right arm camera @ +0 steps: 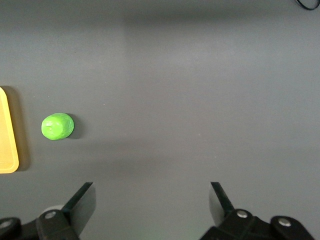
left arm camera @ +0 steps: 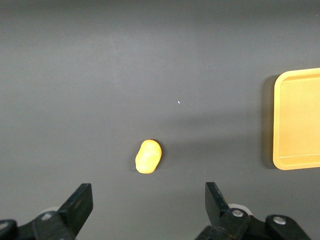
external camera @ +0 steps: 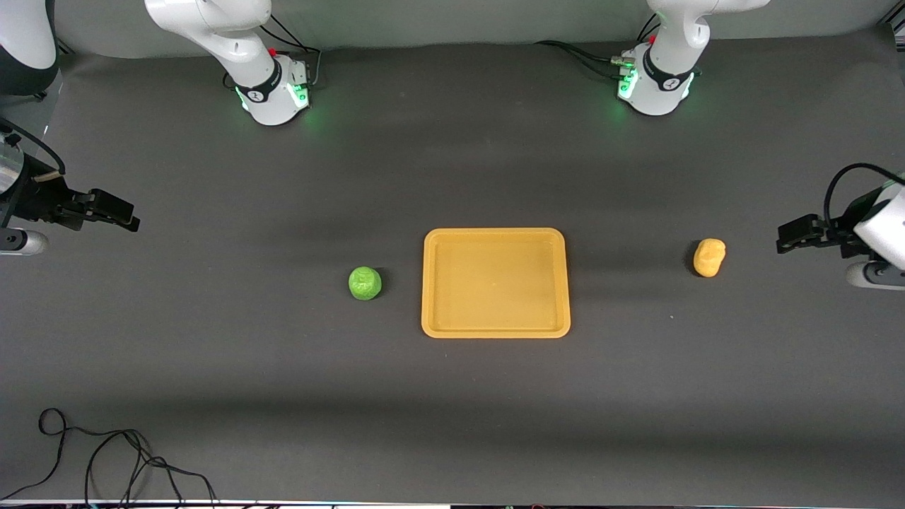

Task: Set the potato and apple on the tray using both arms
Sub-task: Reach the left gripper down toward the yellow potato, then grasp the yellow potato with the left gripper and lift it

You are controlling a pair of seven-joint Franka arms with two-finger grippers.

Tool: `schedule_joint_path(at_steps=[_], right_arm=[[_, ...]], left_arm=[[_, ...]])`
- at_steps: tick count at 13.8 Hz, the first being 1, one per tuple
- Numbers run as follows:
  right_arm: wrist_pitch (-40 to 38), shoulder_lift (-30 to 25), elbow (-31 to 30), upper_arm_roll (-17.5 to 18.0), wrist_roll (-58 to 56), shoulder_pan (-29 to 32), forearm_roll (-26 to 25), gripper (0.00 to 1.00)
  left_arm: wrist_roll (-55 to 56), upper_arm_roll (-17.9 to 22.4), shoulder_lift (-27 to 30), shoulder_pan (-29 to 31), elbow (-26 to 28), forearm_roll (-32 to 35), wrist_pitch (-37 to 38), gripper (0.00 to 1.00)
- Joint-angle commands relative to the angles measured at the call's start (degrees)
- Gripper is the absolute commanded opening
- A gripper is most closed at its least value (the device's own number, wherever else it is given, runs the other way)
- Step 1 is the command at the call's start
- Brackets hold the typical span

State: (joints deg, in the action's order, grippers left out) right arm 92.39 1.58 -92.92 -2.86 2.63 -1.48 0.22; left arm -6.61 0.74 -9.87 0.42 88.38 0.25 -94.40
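The right gripper (external camera: 126, 215) hangs over the table (external camera: 212, 353) at the right arm's end, high above the surface. Its fingers (right arm camera: 82, 202) stand wide apart with nothing between them, and they touch nothing. In the right wrist view the bare mat fills the gap between the two pads.

The apple (external camera: 365, 283) sits on the table between that gripper and the tray (external camera: 495, 331), near the tray's short rim but apart from it. It lies well clear of the right gripper. The right wrist view shows it (right arm camera: 57, 126) round and bright green, with the tray's corner (right arm camera: 7, 150) just past it.

The tray lies flat in the middle of the table, its long sides running from one arm's end to the other. Nothing rests in it.

The potato (external camera: 709, 257) lies on the table toward the left arm's end, well apart from the tray, a little farther from the front camera than the apple. In the left wrist view it (left arm camera: 148, 156) shows as a lumpy oblong piece, with the tray's rim (left arm camera: 277, 125) off to one side.

The left gripper (external camera: 788, 237) hangs over the table at the left arm's end, high above the surface and well away from the potato. Its fingers (left arm camera: 216, 202) are also spread wide and hold nothing.
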Motion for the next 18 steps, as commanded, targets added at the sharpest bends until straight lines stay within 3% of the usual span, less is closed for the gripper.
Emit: schedule_joint_path(at_steps=[1,5,8,10,13,18], right_arm=[[-0.72,0.27,1.07,0.14,-0.97,0.43,1.01,1.00],[-0.72,0.36,1.07,0.14,-0.97,0.43,1.01,1.00],[-0.72,0.36,1.07,0.14,-1.05,0.43,1.01,1.00],[-0.72,0.36,0.99,0.14,-1.05,0.43,1.01,1.00],[-0.72,0.44,0.98,0.14,-1.05,0.43,1.01,1.00],[-0.81,0.80,0.98,0.14,-0.97,0.43,1.01,1.00]], left_arm=[[0.81,0.40,0.56,-0.33,4.41,0.28,-2.53,1.00],[0.81,0.49,2.04,-0.15,14.78,0.37,-10.87,1.00],[-0.33,0.84,6.26,0.81,30.31,1.68,-23.95,1.00],[-0.33,0.84,5.66,0.46,36.93,2.48,-28.19,1.00],[-7.75,0.84,2.07,0.99,40.99,5.64,-32.68,1.00],[-26.51,0.67,-5.76,5.38,40.91,4.85,-36.55,0.94]])
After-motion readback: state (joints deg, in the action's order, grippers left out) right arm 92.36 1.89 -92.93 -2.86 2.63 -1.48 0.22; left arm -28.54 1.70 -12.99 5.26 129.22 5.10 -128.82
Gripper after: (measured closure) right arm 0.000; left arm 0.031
